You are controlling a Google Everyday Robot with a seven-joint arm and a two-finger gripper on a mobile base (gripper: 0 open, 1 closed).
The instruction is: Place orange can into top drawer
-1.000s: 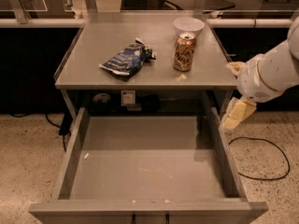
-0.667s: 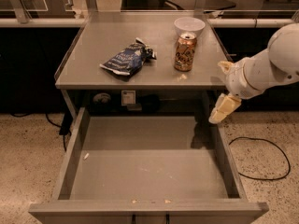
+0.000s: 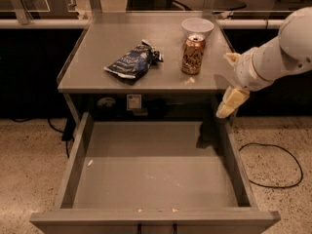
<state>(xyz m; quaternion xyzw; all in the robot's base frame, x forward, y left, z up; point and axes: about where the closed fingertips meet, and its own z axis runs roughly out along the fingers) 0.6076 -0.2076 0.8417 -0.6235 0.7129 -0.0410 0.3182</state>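
The orange can [image 3: 193, 54] stands upright near the right front of the grey tabletop [image 3: 117, 38], just in front of a white bowl. The top drawer [image 3: 156, 177] is pulled fully out below the table, and its flat grey bottom holds only a few crumbs. My gripper [image 3: 230, 80] hangs at the table's right front corner, right of the can and apart from it. Its cream fingers [image 3: 232, 101] are spread, one above the table edge and one below it. The gripper is open with nothing in it.
A white bowl [image 3: 197, 27] sits behind the can. A dark blue snack bag [image 3: 132, 61] lies left of centre on the tabletop. A black cable [image 3: 273, 167] loops on the speckled floor to the right. A counter edge runs behind the table.
My arm has swung left, bringing the gripper to the table's right front corner, closer to the can. Nothing else moved.
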